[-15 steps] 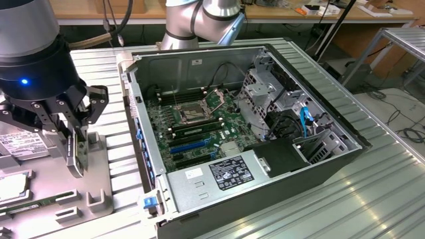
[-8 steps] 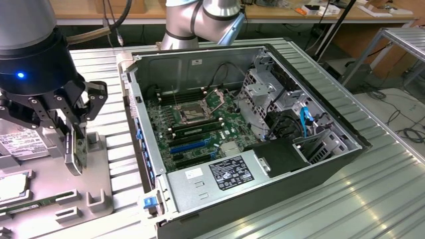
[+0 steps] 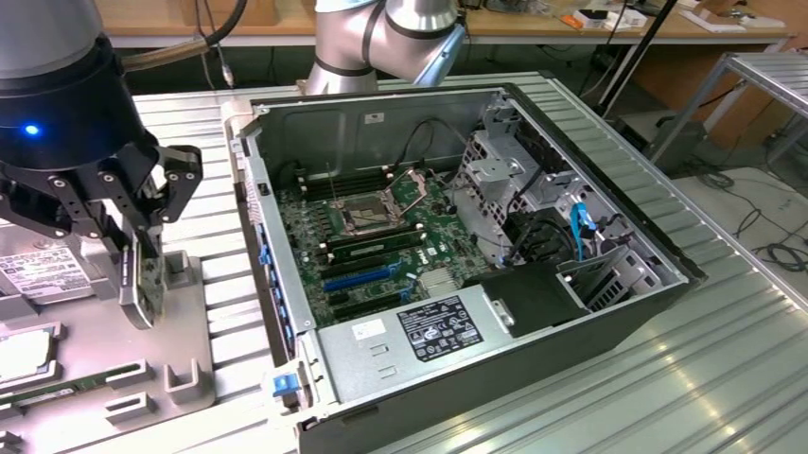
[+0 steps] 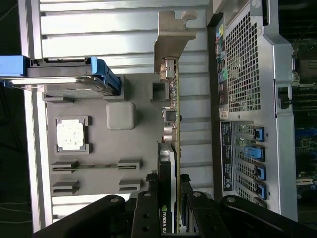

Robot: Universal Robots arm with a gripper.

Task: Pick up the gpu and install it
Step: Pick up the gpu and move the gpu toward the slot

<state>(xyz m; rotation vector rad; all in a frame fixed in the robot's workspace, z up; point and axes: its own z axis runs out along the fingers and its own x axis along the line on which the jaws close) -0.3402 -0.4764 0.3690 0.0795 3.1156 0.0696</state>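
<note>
gripper (image 3: 134, 248) fingers half-closed, clamped on gpu (image 4: 176, 124) | gpu on edge, bracket (image 4: 173, 34) pointing away from gripper | both outside computer case (image 3: 631, 322), beside its rear panel (image 4: 245, 64)

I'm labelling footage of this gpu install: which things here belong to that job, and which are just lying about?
In the job: gpu, hand gripping it, case.
Lying about: hard drive, CPU, RAM stick.
</note>
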